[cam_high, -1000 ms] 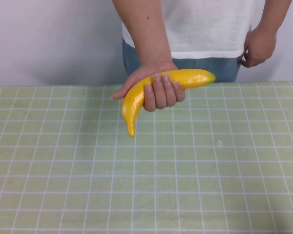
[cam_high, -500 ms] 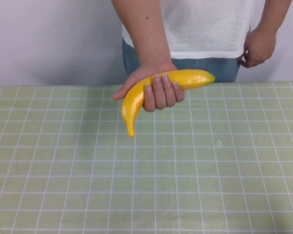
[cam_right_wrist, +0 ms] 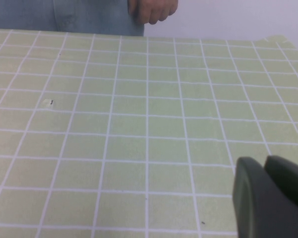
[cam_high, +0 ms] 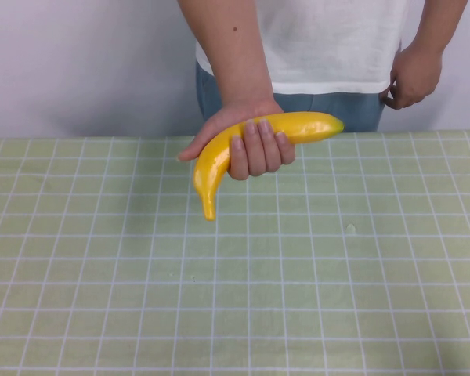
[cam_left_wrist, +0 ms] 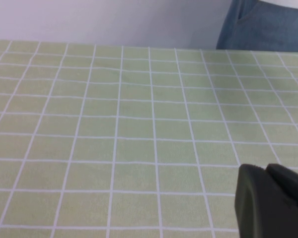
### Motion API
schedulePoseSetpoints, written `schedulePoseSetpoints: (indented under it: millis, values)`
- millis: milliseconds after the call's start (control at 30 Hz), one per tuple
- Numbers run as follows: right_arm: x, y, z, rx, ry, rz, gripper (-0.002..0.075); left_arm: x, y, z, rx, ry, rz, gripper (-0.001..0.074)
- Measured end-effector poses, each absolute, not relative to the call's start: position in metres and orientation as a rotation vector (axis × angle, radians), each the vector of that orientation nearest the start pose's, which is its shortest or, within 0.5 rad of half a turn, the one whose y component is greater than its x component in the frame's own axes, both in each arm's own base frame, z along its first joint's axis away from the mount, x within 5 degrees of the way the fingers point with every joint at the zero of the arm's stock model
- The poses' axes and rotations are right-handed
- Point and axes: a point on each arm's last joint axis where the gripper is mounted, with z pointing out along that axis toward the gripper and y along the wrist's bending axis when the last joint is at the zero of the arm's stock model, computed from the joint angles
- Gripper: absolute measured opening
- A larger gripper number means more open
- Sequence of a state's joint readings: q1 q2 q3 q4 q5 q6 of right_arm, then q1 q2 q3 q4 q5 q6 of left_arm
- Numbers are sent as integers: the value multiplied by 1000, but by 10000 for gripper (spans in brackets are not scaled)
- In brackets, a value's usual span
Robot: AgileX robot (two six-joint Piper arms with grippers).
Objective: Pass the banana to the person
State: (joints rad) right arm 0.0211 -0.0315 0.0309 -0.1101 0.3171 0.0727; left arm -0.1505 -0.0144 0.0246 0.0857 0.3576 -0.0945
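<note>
The banana (cam_high: 213, 160), glossy yellow and curved, lies in the person's hand (cam_high: 254, 149), held just above the far edge of the table with its tapered end pointing down toward the cloth. The person (cam_high: 329, 47), in a white T-shirt and blue jeans, stands behind the table with the other hand (cam_high: 411, 74) at the hip. My left gripper (cam_left_wrist: 265, 169) is shut and empty, low over the cloth. My right gripper (cam_right_wrist: 263, 161) is shut and empty too. Neither arm shows in the high view.
A green cloth with a white grid (cam_high: 298, 274) covers the table. The person's jeans (cam_left_wrist: 268, 25) show in the left wrist view. Jeans (cam_right_wrist: 89, 15) and a hand (cam_right_wrist: 151, 10) show in the right wrist view. A small dark speck (cam_right_wrist: 50, 102) lies on the cloth.
The person's hand with the banana has drifted very slightly to the left. My left gripper has come down lower. Nothing else has moved.
</note>
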Motion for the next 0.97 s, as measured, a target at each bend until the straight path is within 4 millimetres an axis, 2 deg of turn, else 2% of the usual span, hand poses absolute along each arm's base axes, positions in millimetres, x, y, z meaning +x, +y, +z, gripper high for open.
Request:
schedulePoseSetpoints:
  millis: [967]
  values:
    - [53,-2,176,-23,1798,-39,-7,53,-4,173,113,1850,-68,-3]
